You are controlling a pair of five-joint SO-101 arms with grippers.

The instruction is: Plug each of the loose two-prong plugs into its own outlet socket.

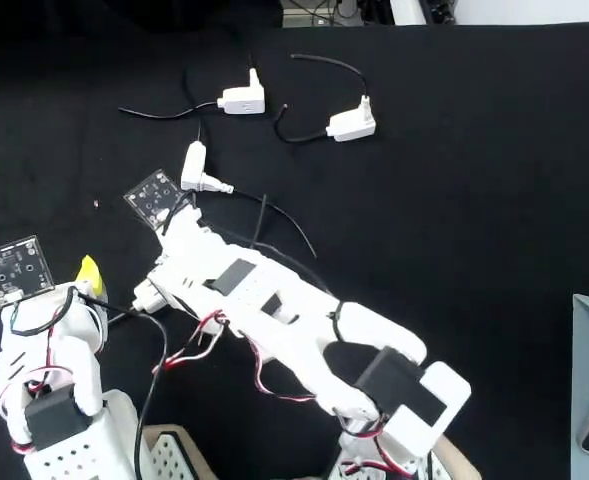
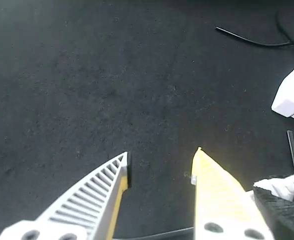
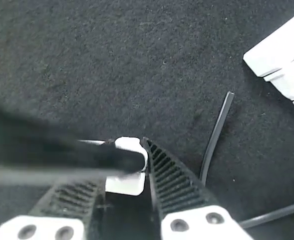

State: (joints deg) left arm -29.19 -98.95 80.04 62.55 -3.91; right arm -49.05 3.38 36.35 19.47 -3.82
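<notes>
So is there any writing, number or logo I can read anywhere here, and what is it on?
None can be read.
Far white plug and its neighbour: plain faces, no legible print.
Square board on the left arm: dots and tiny marks, too small to read.
Held plug in the right tool: no print visible.

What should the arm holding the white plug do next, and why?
Probably keep the right gripper by the left one and finish plugging in there. Its jaws look closed on a white plug, and the white connector ahead already has its plug in.
</notes>
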